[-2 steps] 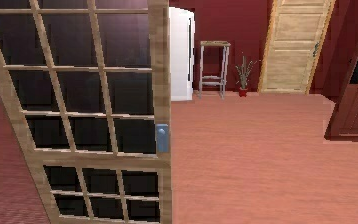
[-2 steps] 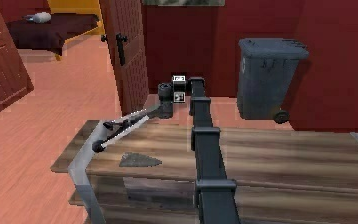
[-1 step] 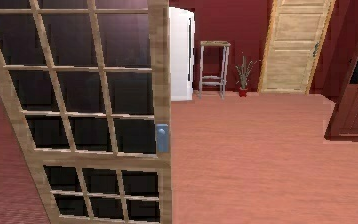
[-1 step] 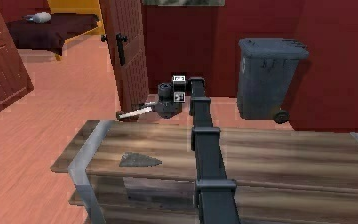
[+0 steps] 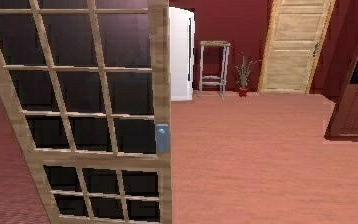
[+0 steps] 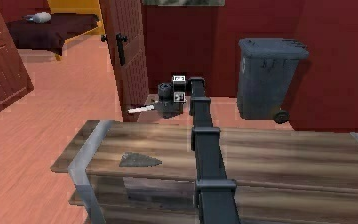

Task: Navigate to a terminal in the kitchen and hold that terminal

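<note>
Jaws: beyond the bench point(image 6: 287, 150) — grip state couldn't be told.
Terminal: judged stiff, fragile — best taken edgewise.

A home with red walls and reddish floors: a glass-paned wooden door point(image 5: 159, 90) near left, a white fridge point(image 5: 181, 55), stool point(image 5: 214, 65) and potted plant point(image 5: 245, 75) far off by a pale panelled door point(image 5: 295, 45). Elsewhere there is a bed point(image 6: 47, 30) in a far room, a grey wheeled bin point(image 6: 270, 78) and a wooden bench point(image 6: 287, 150).
</note>
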### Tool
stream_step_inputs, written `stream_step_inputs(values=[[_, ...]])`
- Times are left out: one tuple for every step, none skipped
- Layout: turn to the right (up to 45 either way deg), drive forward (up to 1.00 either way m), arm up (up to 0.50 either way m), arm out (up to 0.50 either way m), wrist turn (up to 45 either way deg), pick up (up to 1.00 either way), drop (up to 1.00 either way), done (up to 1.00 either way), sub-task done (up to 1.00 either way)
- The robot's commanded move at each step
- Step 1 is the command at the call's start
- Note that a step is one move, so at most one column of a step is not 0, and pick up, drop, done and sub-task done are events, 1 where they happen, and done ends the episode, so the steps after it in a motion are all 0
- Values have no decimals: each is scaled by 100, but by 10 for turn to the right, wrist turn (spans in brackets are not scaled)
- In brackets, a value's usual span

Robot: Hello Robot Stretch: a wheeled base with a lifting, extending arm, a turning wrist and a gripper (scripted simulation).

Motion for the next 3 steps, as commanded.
stream_step_inputs(values=[[0, 0, -30, 0, 0, 0, 0, 0, 0], [0, 0, 0, 0, 0, 100, 0, 0, 0], [0, 0, 10, 0, 0, 0, 0, 0, 0]])
